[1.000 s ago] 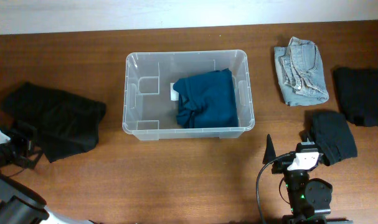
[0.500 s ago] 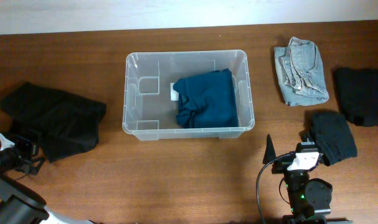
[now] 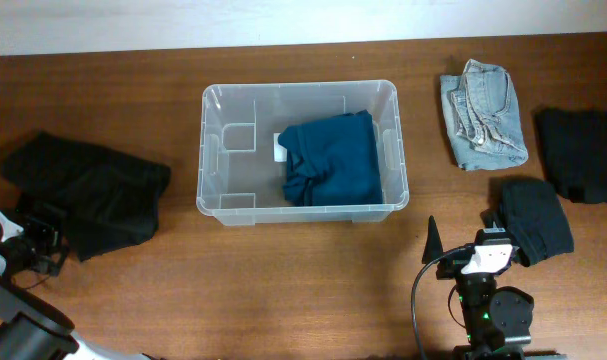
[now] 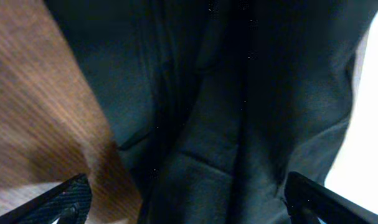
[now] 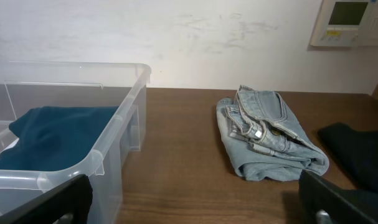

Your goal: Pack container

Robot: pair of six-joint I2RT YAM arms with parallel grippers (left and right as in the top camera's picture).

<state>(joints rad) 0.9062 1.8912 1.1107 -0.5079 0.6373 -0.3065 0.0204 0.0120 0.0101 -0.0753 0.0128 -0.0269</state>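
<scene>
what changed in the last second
The left pincer shifted slightly at the near corner of the black garment, open, holding nothing. The right pincer, the container, the blue garment inside it and the jeans stayed put.

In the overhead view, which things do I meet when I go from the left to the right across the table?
black garment → container, with a blue garment in its right half → jeans → small black cloth → black cloth at the right edge
</scene>
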